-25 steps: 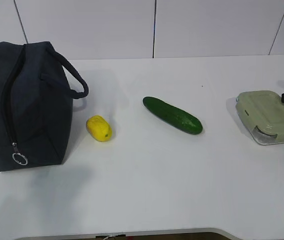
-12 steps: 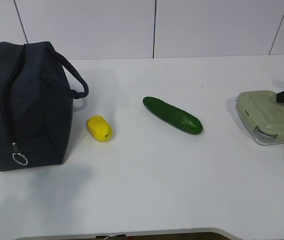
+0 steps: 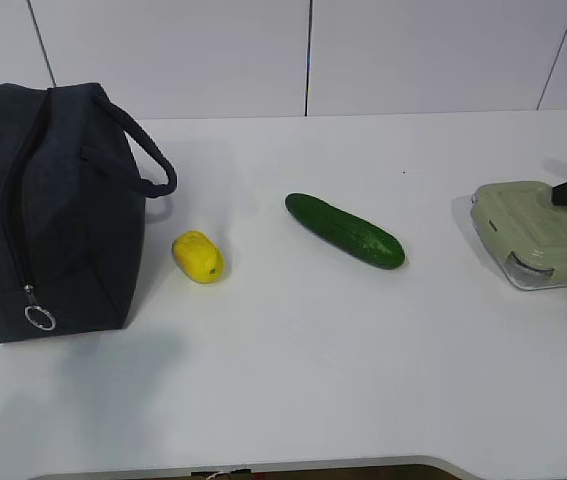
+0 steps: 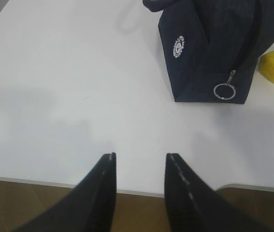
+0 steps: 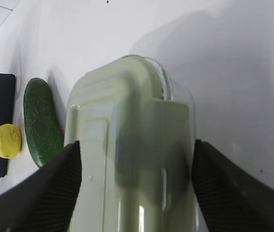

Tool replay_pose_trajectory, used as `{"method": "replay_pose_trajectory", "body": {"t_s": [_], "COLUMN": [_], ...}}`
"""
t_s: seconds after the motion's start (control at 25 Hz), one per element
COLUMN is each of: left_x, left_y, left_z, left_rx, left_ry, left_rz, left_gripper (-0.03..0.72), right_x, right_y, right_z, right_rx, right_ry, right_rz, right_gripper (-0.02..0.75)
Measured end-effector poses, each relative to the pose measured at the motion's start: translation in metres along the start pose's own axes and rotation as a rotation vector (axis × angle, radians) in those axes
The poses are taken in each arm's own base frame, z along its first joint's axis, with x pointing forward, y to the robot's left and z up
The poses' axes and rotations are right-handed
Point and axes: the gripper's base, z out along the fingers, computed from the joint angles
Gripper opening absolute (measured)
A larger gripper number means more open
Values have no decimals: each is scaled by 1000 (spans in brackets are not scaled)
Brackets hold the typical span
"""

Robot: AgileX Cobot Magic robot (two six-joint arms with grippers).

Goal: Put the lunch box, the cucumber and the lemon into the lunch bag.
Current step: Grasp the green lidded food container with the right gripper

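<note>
Barely anything's shifted: right tool (image 5: 133,159) hangs spread wide either side of the box (image 3: 535,232) at the desk's (image 3: 293,380) right edge. Drop lower, centre up, then squeeze evenly. Left tool (image 4: 139,162) idles, parted.

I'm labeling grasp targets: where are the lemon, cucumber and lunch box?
lemon (image 3: 197,257), exterior view, middle of its skin.
cucumber (image 3: 344,231), exterior view, mid-length of its body.
lunch box (image 3: 536,232), exterior view, centre of its lid.

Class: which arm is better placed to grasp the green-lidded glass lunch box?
Right: its tool straddles the green-lidded glass lunch box; the left tool hovers far off, near the navy bag.
</note>
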Motion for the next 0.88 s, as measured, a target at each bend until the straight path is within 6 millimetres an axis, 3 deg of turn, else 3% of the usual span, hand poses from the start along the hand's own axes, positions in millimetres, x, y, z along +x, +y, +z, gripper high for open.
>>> {"method": "replay_pose_trajectory", "body": {"t_s": [0.88], "left_x": [0], "left_y": [0], "left_z": [0], "left_rx": [0], "left_ry": [0], "left_rz": [0], "left_gripper": [242], "right_x": [6], "right_y": [-4], "right_z": [5], "right_rx": [-10], "right_ry": [0], "right_rz": [34], "right_gripper": [563]}}
